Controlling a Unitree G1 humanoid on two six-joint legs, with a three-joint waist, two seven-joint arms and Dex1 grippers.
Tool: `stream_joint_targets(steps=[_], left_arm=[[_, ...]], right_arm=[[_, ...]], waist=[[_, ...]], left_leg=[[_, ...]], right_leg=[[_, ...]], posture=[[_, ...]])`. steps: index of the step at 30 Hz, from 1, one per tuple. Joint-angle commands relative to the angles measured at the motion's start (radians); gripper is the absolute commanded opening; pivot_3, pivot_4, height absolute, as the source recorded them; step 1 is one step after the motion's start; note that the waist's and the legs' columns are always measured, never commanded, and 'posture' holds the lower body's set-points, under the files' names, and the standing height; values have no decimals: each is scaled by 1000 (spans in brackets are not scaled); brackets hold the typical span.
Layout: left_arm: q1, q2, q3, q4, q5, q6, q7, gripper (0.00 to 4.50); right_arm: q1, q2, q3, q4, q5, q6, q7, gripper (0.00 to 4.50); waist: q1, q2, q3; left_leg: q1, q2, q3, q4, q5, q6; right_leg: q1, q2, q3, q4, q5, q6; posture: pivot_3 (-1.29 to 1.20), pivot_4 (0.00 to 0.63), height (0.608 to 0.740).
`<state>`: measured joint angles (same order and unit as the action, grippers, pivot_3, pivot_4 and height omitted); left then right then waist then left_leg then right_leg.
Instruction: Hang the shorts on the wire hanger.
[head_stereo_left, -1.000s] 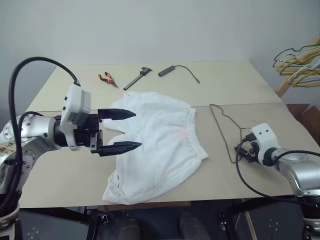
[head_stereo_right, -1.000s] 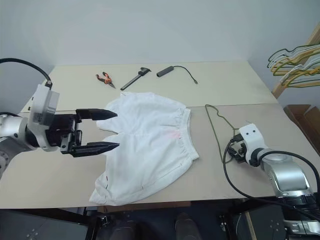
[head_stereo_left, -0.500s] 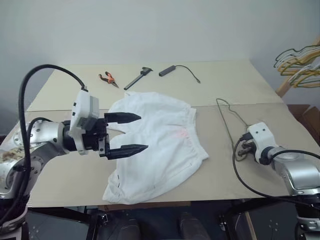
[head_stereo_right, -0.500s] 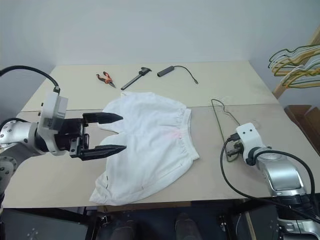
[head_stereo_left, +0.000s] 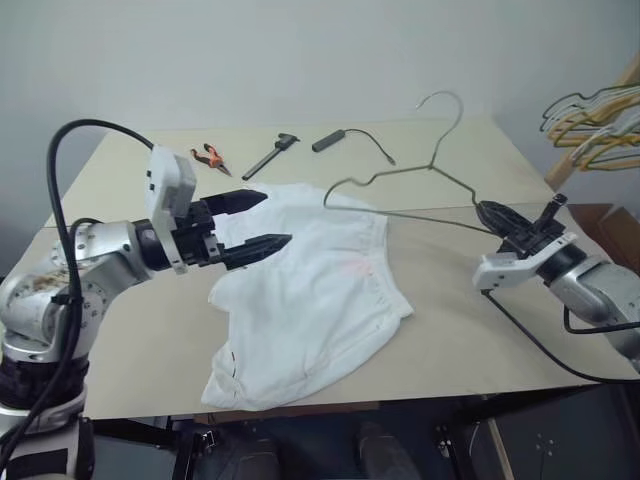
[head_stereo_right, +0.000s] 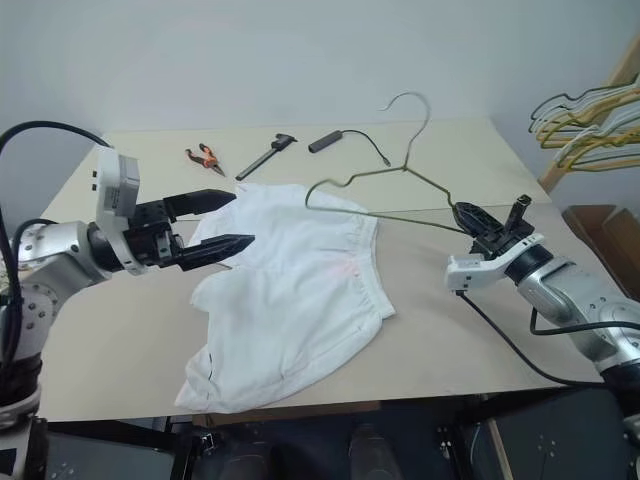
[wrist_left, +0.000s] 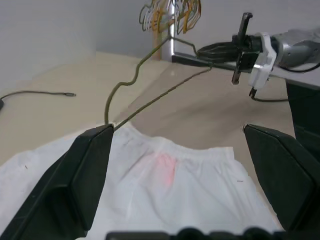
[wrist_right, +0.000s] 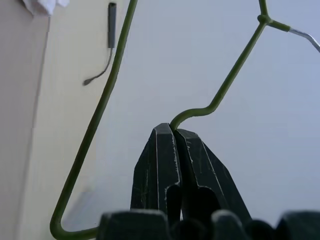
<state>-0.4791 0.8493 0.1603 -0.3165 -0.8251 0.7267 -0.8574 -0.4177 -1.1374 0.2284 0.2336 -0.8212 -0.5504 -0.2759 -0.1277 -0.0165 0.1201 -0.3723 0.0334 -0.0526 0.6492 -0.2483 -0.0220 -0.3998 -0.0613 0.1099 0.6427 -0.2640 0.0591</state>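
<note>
Wire hanger (head_stereo_left: 400, 180) now lifted off table (head_stereo_left: 480, 320), pinched at one corner in right gripper (head_stereo_left: 490, 213); left gripper (head_stereo_left: 255, 222) spread wide, empty, over white shorts (head_stereo_left: 310, 290), ready for threading.

Both arms: rounded silver-grey metal housings, white plastic modules at the wrists. Left hand (head_stereo_left: 252, 222): two long black tapered fingers (head_stereo_left: 241, 200) on a black base, boxy white camera block mounted just behind. Thick black cable loops up in an arc over the left forearm. Left upper arm casing shows brownish scuffing. Right hand (head_stereo_left: 495, 213): black pointed fingers, white bracket underneath, black lever-like stub sticking up behind. Thin black cable sags below the right wrist.
</note>
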Motion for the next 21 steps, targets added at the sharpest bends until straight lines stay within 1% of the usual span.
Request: stream_joint_targets(steps=[1,4,7,11,16,19,21], left_arm=[[-51,21,-26,41,26,10,-46,4500],[-84,22,-86,57,61,36,-67,4500],[-113,22,-120,72,71,60,-97,4500],[-166,-3,-174,104,88,89,-130,4500],[-238,-50,-242,138,112,115,-166,4500],[-262,-35,-311,136,165,123,-202,4500],[-265,-26,-352,139,230,110,-191,4118]], right_arm=[[-82,-19,-15,21,-91,-144,-168,21],[-128,-6,-16,21,-134,-212,-236,21],[-152,2,-21,17,-147,-246,-249,21],[-175,20,-33,-7,-135,-275,-225,21],[-185,40,-16,-17,-142,-303,-185,21],[-187,55,-20,-23,-140,-311,-163,21],[-186,59,-25,-26,-135,-314,-144,0]], waist=[[-7,0,0],[-20,0,0],[-28,0,0],[-40,0,0],[-58,-1,-1],[-71,0,-1],[-80,0,-1]], left_leg=[[-1,0,1,0,0,0],[-2,0,1,0,0,-1],[-2,0,1,0,0,-1],[-2,-1,1,0,0,-1],[-1,-1,1,1,0,-1],[-1,-1,1,1,0,-1],[0,-1,1,1,0,0]], right_leg=[[-1,0,1,1,0,0],[-3,0,2,2,0,0],[-2,0,2,2,0,0],[-3,0,2,3,0,0],[-2,0,3,4,0,0],[-2,0,4,4,0,0],[-2,0,4,5,0,0]], posture=[[-117,72,740],[-126,67,740],[-130,66,740],[-131,67,740],[-139,70,740],[-145,70,740],[-148,71,740]])
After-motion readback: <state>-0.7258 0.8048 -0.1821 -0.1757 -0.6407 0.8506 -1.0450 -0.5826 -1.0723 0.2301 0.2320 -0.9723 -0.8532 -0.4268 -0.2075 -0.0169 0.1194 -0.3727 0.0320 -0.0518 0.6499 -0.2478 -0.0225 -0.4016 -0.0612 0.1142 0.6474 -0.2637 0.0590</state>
